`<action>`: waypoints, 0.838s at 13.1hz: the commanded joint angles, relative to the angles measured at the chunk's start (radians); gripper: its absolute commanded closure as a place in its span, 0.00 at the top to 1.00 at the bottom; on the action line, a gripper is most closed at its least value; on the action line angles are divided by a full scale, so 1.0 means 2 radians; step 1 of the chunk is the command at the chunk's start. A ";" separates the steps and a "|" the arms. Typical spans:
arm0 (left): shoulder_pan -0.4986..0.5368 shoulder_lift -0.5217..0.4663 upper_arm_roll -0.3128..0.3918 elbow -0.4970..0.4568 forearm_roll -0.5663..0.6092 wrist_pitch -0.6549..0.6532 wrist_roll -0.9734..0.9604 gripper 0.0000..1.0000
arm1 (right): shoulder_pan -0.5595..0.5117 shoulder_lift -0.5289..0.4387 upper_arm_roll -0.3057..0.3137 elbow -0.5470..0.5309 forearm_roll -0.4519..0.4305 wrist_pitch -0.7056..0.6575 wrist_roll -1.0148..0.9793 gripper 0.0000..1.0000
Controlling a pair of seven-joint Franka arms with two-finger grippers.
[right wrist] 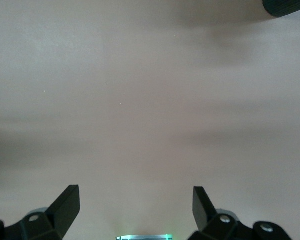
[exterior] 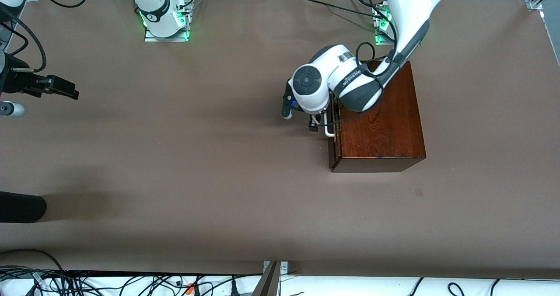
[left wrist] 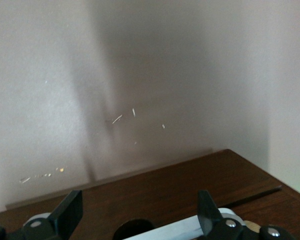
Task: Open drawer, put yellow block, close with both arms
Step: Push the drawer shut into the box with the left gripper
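So the bench (exterior: 175, 165) is mostly bare brown; the one big thing on it is the box (exterior: 385, 130), sitting toward the left arm's end, with its drawer (exterior: 334, 149) front facing the right arm's end and looking flush, not pulled out yet; the white handle (exterior: 329, 132) runs along that front, long axis going nearer-to-farther from the front camera, so the pull has to go straight away from the box toward the right arm's end. The left hand (exterior: 313, 125) sits right at the handle, fingers (left wrist: 70, 212) spread in the wrist view with the white bar between them, not pinching it as far as I can see. The right hand (exterior: 65, 90) waits over the bench well apart from the box, fingers (right wrist: 67, 205) spread, holding nothing. No yellow block anywhere in any view, fyi.

What could go wrong, my guess: the fingers close off-centre and slip off the bar; or the pull goes at an angle and drags the whole box instead of sliding the drawer.
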 commanded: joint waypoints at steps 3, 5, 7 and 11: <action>0.005 -0.004 0.004 0.005 0.024 -0.016 0.019 1.00 | -0.002 -0.007 0.002 0.008 -0.001 -0.001 0.001 1.00; 0.006 -0.005 -0.001 0.010 0.014 -0.014 0.013 1.00 | -0.002 -0.006 0.002 0.008 0.000 -0.001 0.001 1.00; 0.001 -0.016 -0.005 0.021 -0.034 -0.015 -0.022 1.00 | -0.002 -0.005 0.002 0.008 0.000 -0.001 0.001 1.00; 0.014 -0.057 -0.011 0.021 -0.125 -0.024 -0.080 1.00 | -0.002 -0.006 0.002 0.008 0.000 0.002 0.000 1.00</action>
